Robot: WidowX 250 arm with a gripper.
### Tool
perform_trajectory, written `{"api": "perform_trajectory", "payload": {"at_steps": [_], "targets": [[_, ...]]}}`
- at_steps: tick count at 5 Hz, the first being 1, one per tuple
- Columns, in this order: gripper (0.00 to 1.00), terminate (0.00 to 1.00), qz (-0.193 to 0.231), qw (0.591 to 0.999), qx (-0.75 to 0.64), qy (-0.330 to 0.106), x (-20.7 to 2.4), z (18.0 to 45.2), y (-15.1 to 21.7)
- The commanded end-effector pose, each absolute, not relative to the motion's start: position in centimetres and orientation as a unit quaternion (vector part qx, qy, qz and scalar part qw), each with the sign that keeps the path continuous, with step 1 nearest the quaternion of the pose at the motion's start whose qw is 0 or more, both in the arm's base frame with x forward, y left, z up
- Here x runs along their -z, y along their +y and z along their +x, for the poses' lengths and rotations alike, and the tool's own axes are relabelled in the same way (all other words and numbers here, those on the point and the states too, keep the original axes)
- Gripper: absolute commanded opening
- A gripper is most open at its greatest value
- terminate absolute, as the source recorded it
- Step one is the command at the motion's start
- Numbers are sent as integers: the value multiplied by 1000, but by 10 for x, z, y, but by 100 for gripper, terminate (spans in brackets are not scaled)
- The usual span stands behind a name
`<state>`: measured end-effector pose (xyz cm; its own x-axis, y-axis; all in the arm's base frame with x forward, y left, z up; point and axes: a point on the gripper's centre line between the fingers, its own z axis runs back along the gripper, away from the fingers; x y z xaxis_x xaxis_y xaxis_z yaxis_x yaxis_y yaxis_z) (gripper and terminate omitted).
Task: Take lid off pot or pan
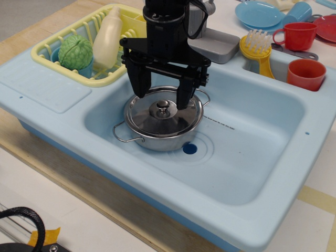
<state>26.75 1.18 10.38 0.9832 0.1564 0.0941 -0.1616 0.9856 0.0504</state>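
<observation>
Single view only, so no overlap with another camera to note. It sits raised in front of the pale blue toy sink [252,173], looking down at a slant across the basin toward the yellow dish rack [63,39] at upper left and the red cups [306,73] at upper right. Framing is fairly near: the sink fills most of the picture, its right end and near corner cut off, the black arm [165,21] cropped at the top edge, a strip of wooden tabletop [68,173] along the lower left.
</observation>
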Motion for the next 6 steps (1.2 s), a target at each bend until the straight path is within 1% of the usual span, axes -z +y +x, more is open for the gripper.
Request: {"api": "perform_trajectory", "payload": {"at_steps": [1, 4, 5, 6], "targets": [[100, 0, 22, 994, -88, -56, -107, 272, 14], [100, 0, 11, 993, -113, -34, -95, 263, 19], [0, 0, 10, 993, -119, -24, -92, 265, 20], [0, 0, 9, 992, -124, -21, -91, 265, 20]]}}
